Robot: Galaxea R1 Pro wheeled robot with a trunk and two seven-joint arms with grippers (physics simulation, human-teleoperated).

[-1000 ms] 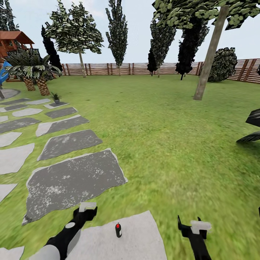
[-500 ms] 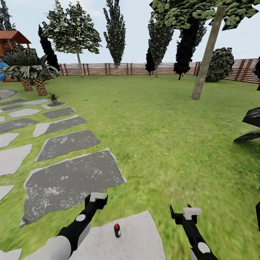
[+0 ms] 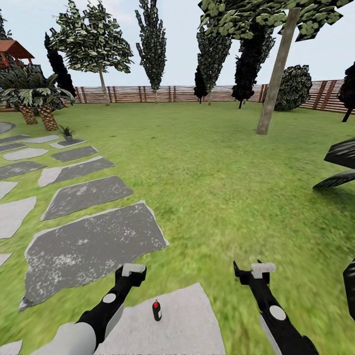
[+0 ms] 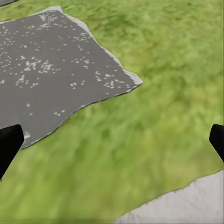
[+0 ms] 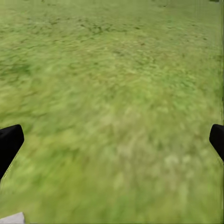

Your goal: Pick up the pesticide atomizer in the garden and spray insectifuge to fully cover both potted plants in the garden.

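Observation:
The pesticide atomizer [image 3: 157,310], a slim black cylinder with a red tip, stands upright on a light grey stepping stone [image 3: 182,320] just in front of me. My left gripper [image 3: 132,275] hovers a little to its left and beyond it, open; in the left wrist view [image 4: 112,144] its fingertips [image 4: 9,145] are spread wide over grass and a dark stone. Over the lawn to the atomizer's right, my right gripper [image 3: 250,271] is open too, wide apart above bare grass [image 5: 112,142]. One potted plant [image 3: 66,132] sits far off on a stone at the left.
Dark and light stepping stones [image 3: 93,246] run along the left of the garden. Palms [image 3: 37,96] stand at the far left and a tree trunk [image 3: 270,84] at the right. Dark striped leaves [image 3: 342,165] reach in from the right edge. A slatted fence [image 3: 187,93] closes the back.
The whole view has shifted left as the camera turned right. Both arms have risen and reached further forward. The atomizer stays standing on its stone.

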